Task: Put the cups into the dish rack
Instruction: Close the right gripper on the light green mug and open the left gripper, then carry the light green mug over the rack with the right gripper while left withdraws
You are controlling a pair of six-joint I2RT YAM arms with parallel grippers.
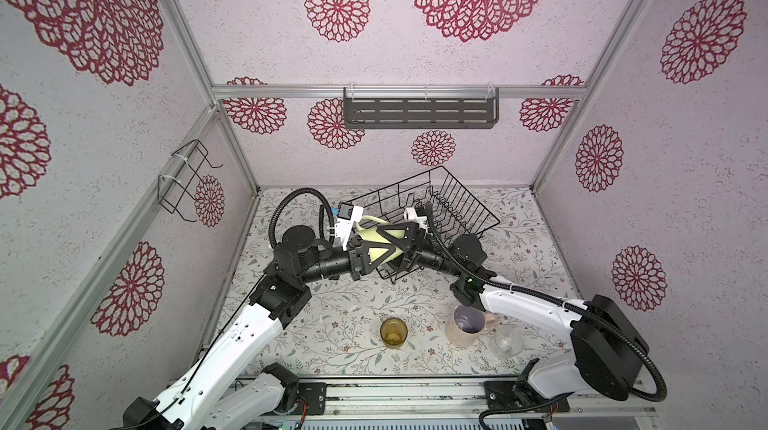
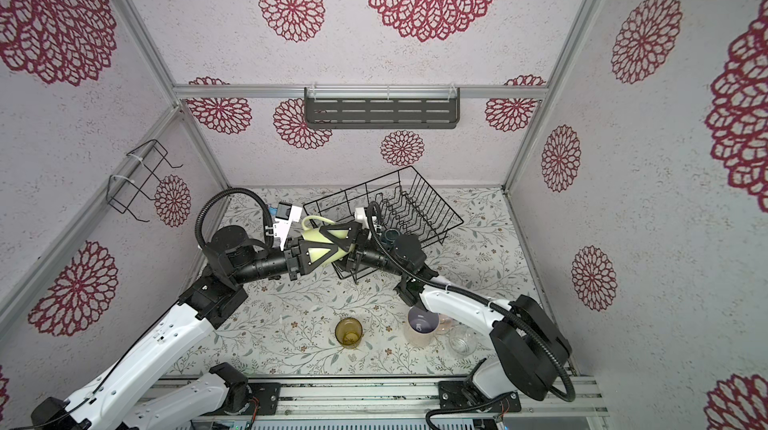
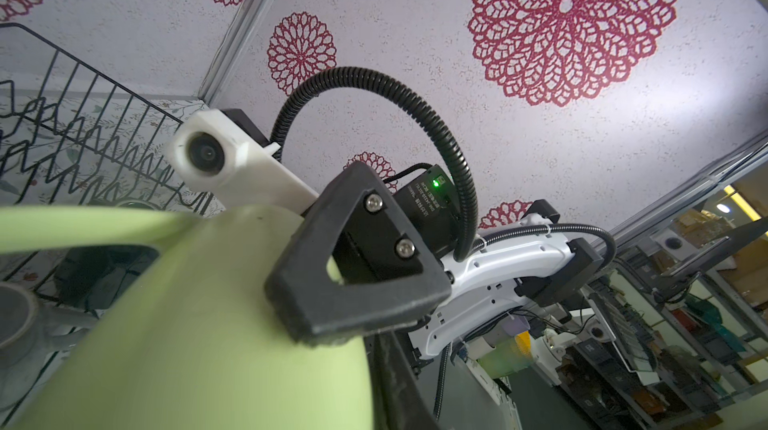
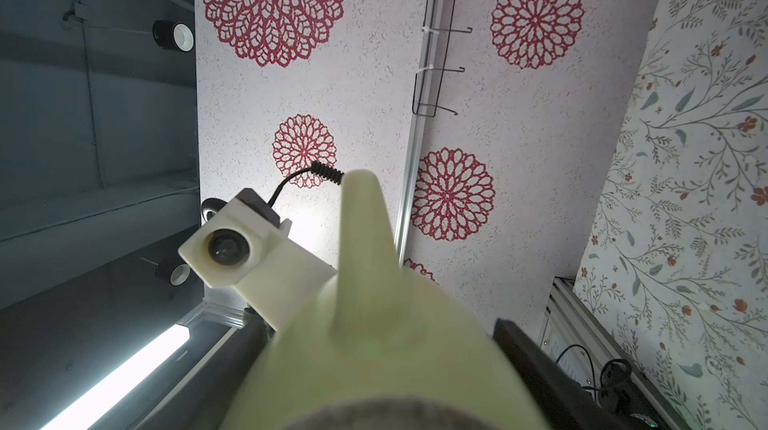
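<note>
The pale yellow-green mug [image 1: 368, 236] [image 2: 309, 236] lies on its side in the air over the near left corner of the black wire dish rack [image 1: 469, 199] [image 2: 432, 199]. My left gripper [image 1: 390, 257] and right gripper [image 1: 384, 234] both clamp it from opposite ends. In the left wrist view the mug [image 3: 187, 324] fills the frame beside one of my fingers [image 3: 395, 390]. The right wrist view shows the mug [image 4: 374, 365] between dark fingers [image 4: 528, 349], handle sticking out. A dark teal mug [image 2: 390, 237] sits in the rack. An amber tumbler [image 1: 393, 332], pink mug [image 1: 467, 326] and small clear glass [image 1: 507, 340] stand on the table.
A grey slotted shelf [image 1: 419, 114] hangs on the back wall and a small wire holder [image 1: 187, 182] on the left wall. The right arm's forearm passes just above the pink mug. A grey cup rim [image 3: 16, 315] shows low in the rack.
</note>
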